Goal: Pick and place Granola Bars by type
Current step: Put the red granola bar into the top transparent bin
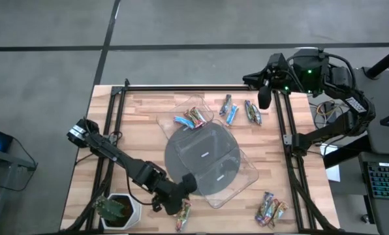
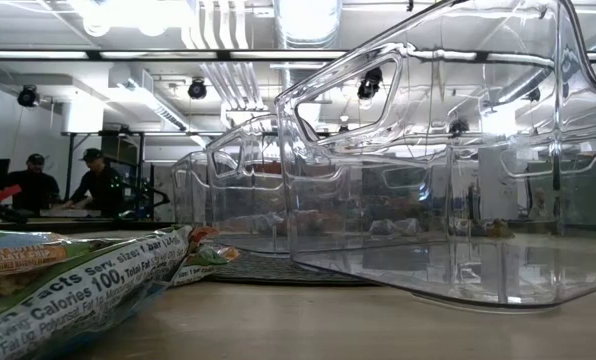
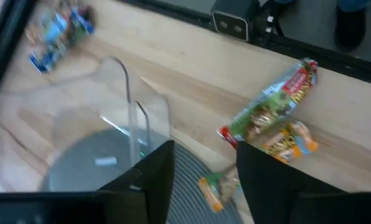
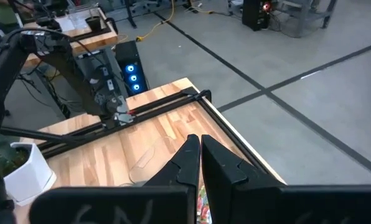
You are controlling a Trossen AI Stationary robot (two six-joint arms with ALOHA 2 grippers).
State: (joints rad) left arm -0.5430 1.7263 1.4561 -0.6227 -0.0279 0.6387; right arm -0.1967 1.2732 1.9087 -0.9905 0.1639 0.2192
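Note:
Several granola bars lie on the wooden table. A green one (image 3: pixel 272 102) and an orange one (image 3: pixel 291 140) lie by the near edge; they also show in the high view (image 1: pixel 183 215). A small orange-green bar (image 3: pixel 215 190) lies at the grey disc's (image 1: pixel 201 156) rim. My left gripper (image 3: pixel 204 186) is open above it, its fingers on either side, touching nothing; in the high view it (image 1: pixel 183 196) is at the disc's near-left side. More bars lie at the far side (image 1: pixel 232 112) and near right (image 1: pixel 271 209). My right gripper (image 4: pixel 200 155) is shut and empty at the far right (image 1: pixel 263 98).
Two clear plastic trays (image 1: pixel 237 173) stand on and around the grey disc; they fill the low view (image 2: pixel 428 150). A white-potted plant (image 1: pixel 119 209) stands at the near left corner, close to my left arm. Black rails (image 1: pixel 116 124) run along the table's sides. People show in the room behind (image 2: pixel 88 180).

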